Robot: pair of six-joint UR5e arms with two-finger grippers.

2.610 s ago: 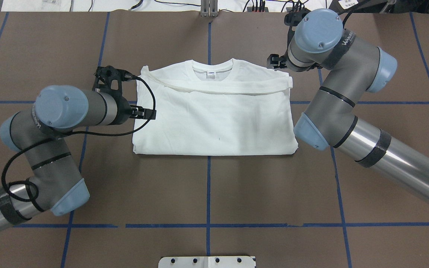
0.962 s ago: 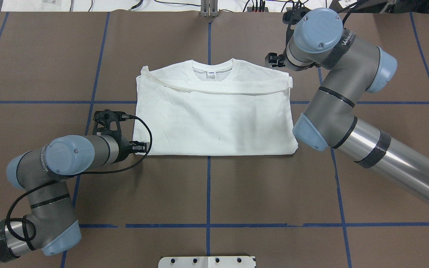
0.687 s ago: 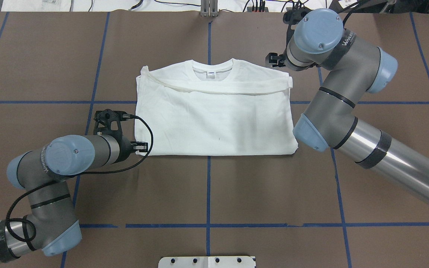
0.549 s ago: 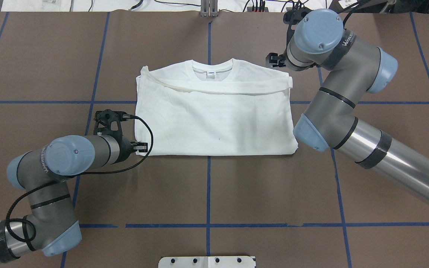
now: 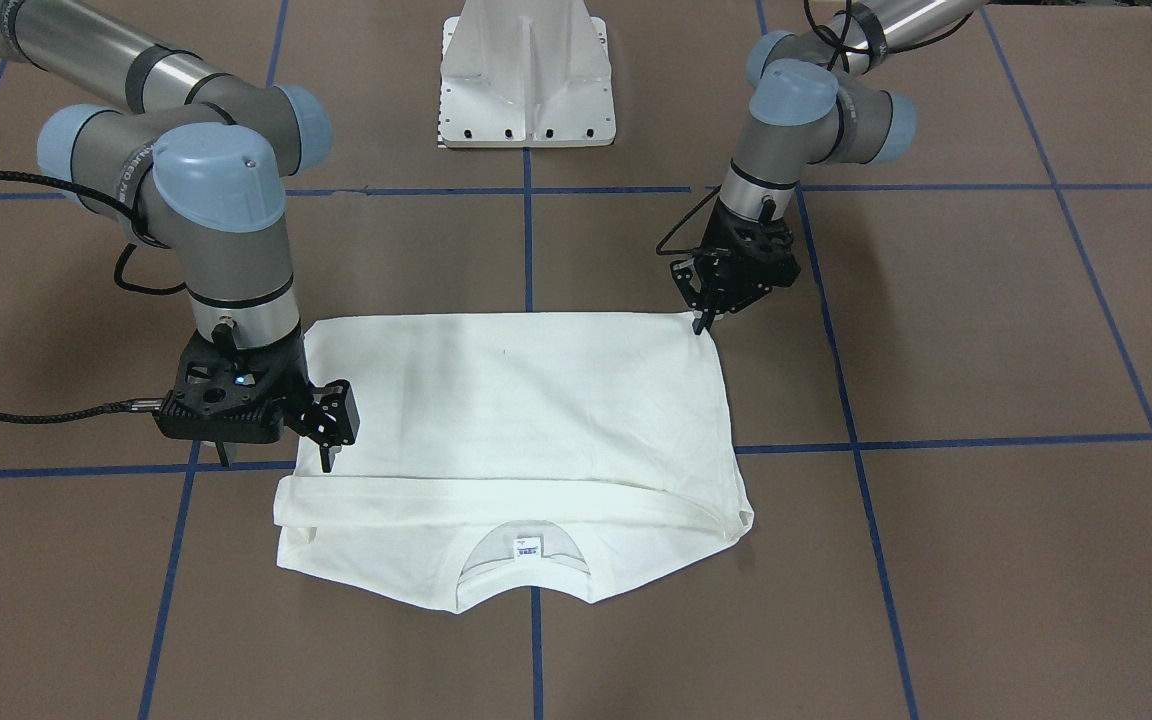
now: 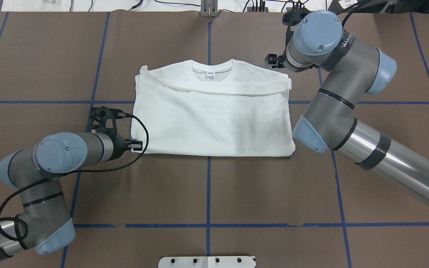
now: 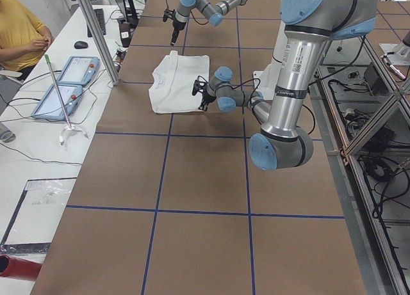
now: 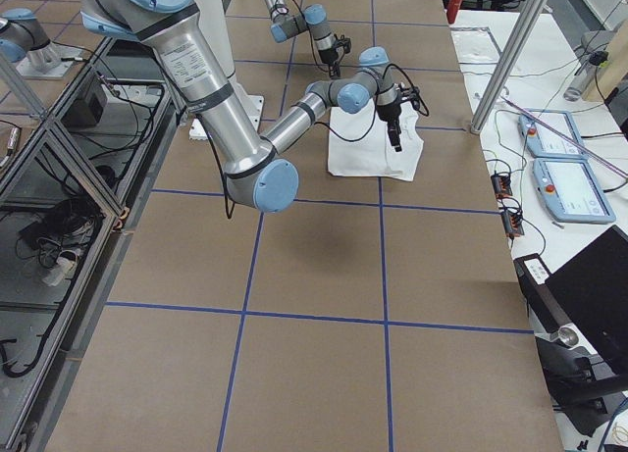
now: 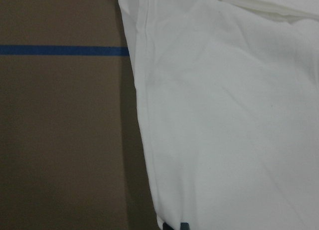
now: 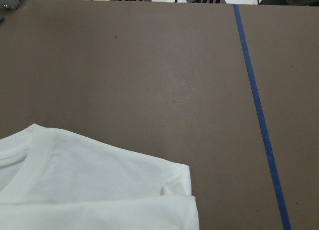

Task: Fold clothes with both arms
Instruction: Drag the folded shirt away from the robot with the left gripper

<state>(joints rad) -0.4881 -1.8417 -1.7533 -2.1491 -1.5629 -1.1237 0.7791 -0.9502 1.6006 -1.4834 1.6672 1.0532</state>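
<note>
One corner of the shirt [image 6: 214, 115] sits pinched in the left tool [image 6: 138, 144].

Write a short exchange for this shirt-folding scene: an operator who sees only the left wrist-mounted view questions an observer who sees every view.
Operator: I see only a white shirt edge on the brown table. Which part of it is my left gripper at?
Observer: It is at the shirt's near left corner, on the robot's side.
Operator: Where is the right gripper?
Observer: It is open, beside the shirt's far right shoulder, on the collar side.
</note>
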